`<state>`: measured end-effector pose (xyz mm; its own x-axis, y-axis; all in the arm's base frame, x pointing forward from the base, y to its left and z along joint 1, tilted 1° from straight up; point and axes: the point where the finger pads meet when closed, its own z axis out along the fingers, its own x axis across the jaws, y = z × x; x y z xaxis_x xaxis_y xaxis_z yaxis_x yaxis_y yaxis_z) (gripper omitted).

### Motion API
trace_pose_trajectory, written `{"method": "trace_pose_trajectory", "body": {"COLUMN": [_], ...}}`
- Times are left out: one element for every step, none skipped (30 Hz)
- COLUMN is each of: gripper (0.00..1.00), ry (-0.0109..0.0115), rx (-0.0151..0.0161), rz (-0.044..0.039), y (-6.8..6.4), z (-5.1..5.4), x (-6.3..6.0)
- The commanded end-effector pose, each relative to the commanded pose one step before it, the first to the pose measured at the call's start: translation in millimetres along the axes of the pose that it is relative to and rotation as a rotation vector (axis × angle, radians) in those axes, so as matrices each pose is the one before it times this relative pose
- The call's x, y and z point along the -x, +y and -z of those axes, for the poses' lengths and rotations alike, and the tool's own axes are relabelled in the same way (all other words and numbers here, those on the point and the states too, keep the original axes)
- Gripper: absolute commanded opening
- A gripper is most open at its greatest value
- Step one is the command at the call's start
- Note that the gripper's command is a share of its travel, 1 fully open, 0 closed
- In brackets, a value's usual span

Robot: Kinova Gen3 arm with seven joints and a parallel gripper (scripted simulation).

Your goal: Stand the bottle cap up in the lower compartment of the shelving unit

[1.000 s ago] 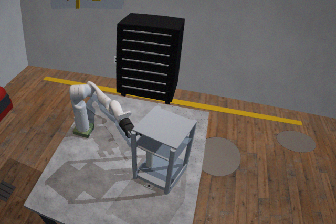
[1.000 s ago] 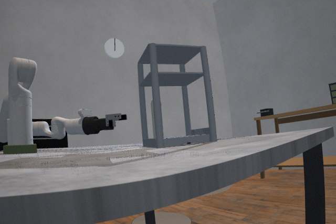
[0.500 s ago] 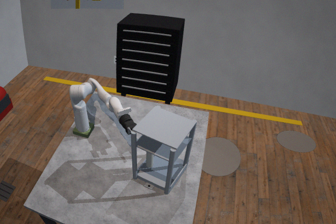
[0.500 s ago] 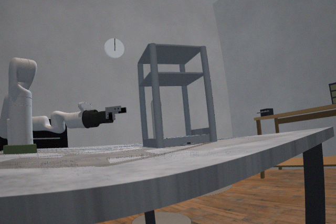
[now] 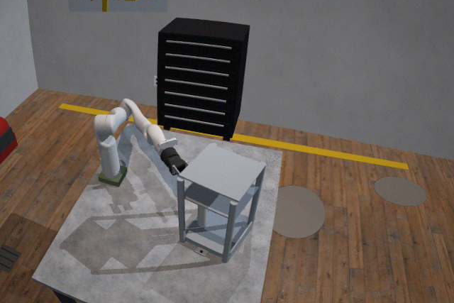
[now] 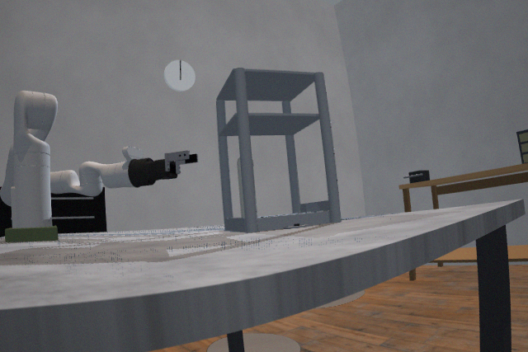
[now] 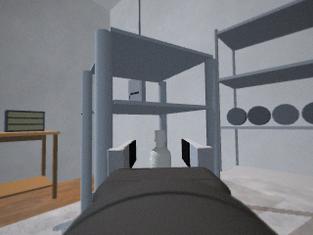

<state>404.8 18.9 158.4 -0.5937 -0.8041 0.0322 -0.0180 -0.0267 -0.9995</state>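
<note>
The pale bottle (image 5: 201, 216) stands upright, cap up, among the posts of the grey shelving unit (image 5: 219, 196), under its middle shelf and near the front edge. I cannot tell whether its base is fully on the floor. In the exterior view the bottle (image 6: 240, 186) is mostly hidden behind a post of the unit (image 6: 275, 147). My gripper (image 5: 179, 168) is open and empty, level, in front of the unit and apart from the bottle; it also shows in the exterior view (image 6: 192, 157). In the wrist view the bottle's neck (image 7: 159, 151) shows far off between my open fingers.
The unit's four posts and front lip frame the compartment opening. A black drawer cabinet (image 5: 202, 76) stands behind the table. A wooden bench (image 6: 464, 181) and wall shelves (image 7: 266, 98) stand away from the table. The robot base (image 5: 111, 177) sits at the table's far left.
</note>
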Motion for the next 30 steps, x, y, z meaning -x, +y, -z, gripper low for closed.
{"method": "trace_pose_trajectory", "body": {"gripper": [1.0, 1.0, 1.0, 1.0, 1.0, 1.0, 1.0, 1.0, 1.0, 1.0, 1.0, 1.0, 1.0, 1.0, 1.0, 1.0, 1.0, 1.0, 1.0, 1.0, 1.0, 1.0, 1.0, 1.0, 1.0, 1.0, 1.0, 1.0, 1.0, 1.0], "ry": [0.0101, 0.0, 0.00001, -0.00001, 0.00002, -0.00001, -0.00001, 0.0, 0.0, 0.00001, 0.00001, -0.00001, 0.0, 0.0, 0.0, 0.00001, 0.00001, 0.0, 0.0, 0.0, 0.0, 0.0, 0.0, 0.0, 0.0, 0.0, 0.0, 0.0, 0.0, 0.0], "rx": [0.011, 0.0, 0.0, 0.0, -0.00001, 0.0, 0.0, 0.0, 0.0, 0.0, 0.0, 0.0, 0.0, 0.0, 0.0, 0.0, 0.0, 0.0, 0.0, 0.0, 0.0, 0.0, 0.0, 0.0, 0.0, 0.0, 0.0, 0.0, 0.0, 0.0], "rz": [-0.01085, 0.0, 0.0, 0.0, 0.0, 0.0, 0.0, 0.0, 0.0, 0.0, 0.0, 0.0, 0.0, 0.0, 0.0, 0.0, 0.0, 0.0, 0.0, 0.0, 0.0, 0.0, 0.0, 0.0, 0.0, 0.0, 0.0, 0.0, 0.0, 0.0], "y": [-5.22, -2.29, -2.15, -2.0, -1.85, -1.69, -1.53, 0.0, 0.0, -1.37, -1.21, -1.05, -0.89, -0.74, -0.6, -0.47, -0.35, -0.24, -0.15, -0.08, -0.03, 0.0, 0.0, 0.0, 0.0, 0.0, 0.0, 0.0, 0.0, 0.0], "z": [-0.33, 0.0, 0.0, 0.0, -0.01, 0.0, 0.0, 0.0, 0.0, 0.0, 0.0, 0.0, 0.0, 0.0, 0.0, 0.0, 0.0, 0.0, 0.0, 0.0, 0.0, 0.0, 0.0, 0.0, 0.0, 0.0, 0.0, 0.0, 0.0, 0.0], "x": [-3.33, 0.0, -0.01, 0.01, -0.01, 0.01, 0.0, 0.0, 0.0, -0.01, -0.01, 0.01, 0.0, 0.0, 0.0, 0.0, 0.0, 0.0, 0.0, 0.0, 0.0, 0.0, 0.0, 0.0, 0.0, 0.0, 0.0, 0.0, 0.0, 0.0]}}
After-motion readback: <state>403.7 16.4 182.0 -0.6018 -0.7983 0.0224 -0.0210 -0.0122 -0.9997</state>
